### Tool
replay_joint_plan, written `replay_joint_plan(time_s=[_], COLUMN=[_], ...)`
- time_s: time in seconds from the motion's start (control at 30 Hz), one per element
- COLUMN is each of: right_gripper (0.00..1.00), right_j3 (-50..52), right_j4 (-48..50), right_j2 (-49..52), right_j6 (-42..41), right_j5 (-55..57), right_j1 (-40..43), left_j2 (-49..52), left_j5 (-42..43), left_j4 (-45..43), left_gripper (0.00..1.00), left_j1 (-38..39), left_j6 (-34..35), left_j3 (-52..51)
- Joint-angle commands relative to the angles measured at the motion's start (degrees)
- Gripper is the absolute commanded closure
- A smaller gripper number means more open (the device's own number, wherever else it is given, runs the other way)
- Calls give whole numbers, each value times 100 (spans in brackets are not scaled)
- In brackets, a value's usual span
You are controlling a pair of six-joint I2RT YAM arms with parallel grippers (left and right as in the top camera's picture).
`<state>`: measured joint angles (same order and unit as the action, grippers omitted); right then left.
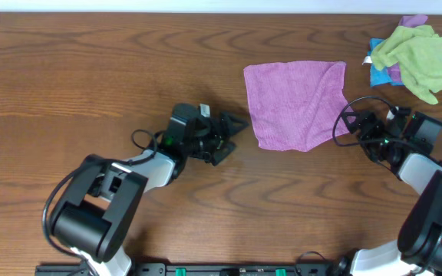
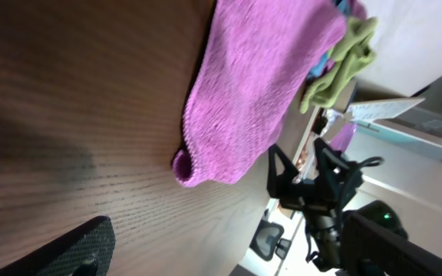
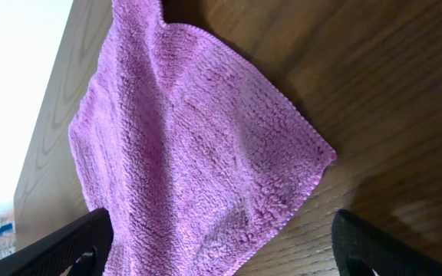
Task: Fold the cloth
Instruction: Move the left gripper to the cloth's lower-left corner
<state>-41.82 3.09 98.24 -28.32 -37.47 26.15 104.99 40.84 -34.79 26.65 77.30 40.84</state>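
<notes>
The lilac cloth (image 1: 296, 103) lies spread flat on the wooden table, right of centre. It also shows in the left wrist view (image 2: 259, 84) and fills the right wrist view (image 3: 198, 153). My left gripper (image 1: 236, 132) lies low on the table just left of the cloth's near left corner, open and empty. My right gripper (image 1: 346, 123) is open at the cloth's right edge, its fingers (image 3: 221, 249) spread on either side of the cloth's near right corner, not closed on it.
A pile of a yellow-green cloth (image 1: 419, 55) on blue and purple cloths sits at the far right back corner of the table (image 1: 90, 84). The same pile shows in the left wrist view (image 2: 342, 65).
</notes>
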Motion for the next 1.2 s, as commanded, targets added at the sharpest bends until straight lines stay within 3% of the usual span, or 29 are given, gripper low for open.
replay_joint_plan(time_s=[0.0,0.27,0.67,1.17], right_gripper=[9,11,12,15], right_j3=[9,9,9,9], right_j4=[17,17,63,63], right_j2=[48,48,48,48], right_j6=[-107,-177,-297,-422], right_j5=[39,37,39,39], right_j1=[-42,-52,-109,-111], left_j2=[229,564,1429,1565], left_j5=[-107,-431,-177,-107], left_j4=[-201,-470,-450,-291], left_gripper=[5,5,4,0], left_j1=[160,380,551,894], left_j6=[264,415,417,503], left_j3=[22,245,1423,1453])
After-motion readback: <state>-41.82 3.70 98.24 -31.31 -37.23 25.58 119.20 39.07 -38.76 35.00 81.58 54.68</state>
